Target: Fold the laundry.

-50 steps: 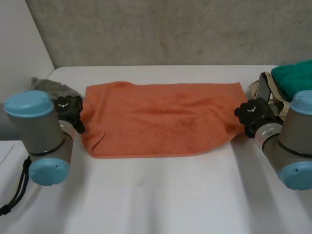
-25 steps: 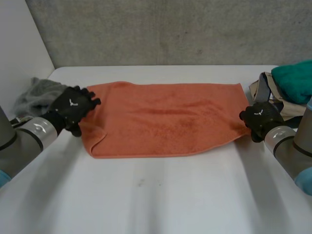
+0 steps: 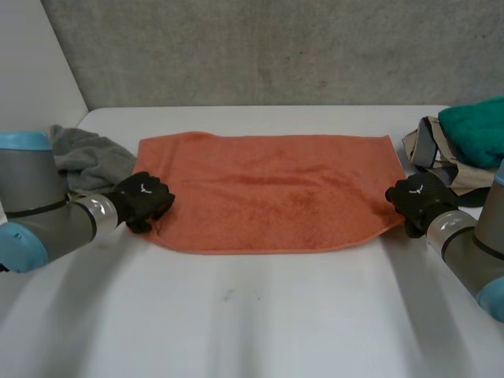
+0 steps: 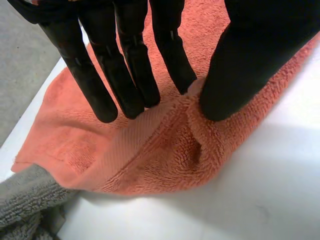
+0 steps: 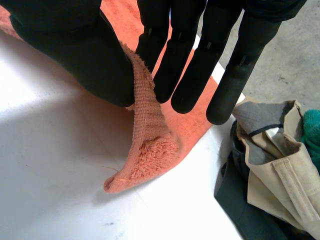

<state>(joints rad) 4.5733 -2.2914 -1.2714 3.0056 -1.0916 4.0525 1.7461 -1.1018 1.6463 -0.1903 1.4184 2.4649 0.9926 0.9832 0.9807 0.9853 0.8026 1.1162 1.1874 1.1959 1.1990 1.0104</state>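
The left hand (image 3: 142,201) has just moved down from partway along the towel's left edge to its near-left corner, and the turned-over flap that sat there a moment ago now lies flatter. The right hand (image 3: 417,201) has stayed at the near-right corner throughout. So both near corners of the orange terry towel (image 3: 272,189), spread flat in the middle of the white table (image 3: 260,315), are now taken. To my eye that sets up lifting the near edge over to the far one.

From overhead both hands are just dark fists at the cloth's edge. The wrist cameras tell more. On the left, straight fingers (image 4: 130,75) and the thumb (image 4: 250,60) press into the pile with a pucker squeezed up between them (a shallow grip, I'd say). On the right, the hem stands up, clearly nipped between thumb (image 5: 85,60) and fingers (image 5: 190,65), with the corner tip drooping to the table.

A crumpled grey cloth (image 3: 90,157) lies just beside the left corner, and a beige garment (image 5: 270,165) lies near the right one.
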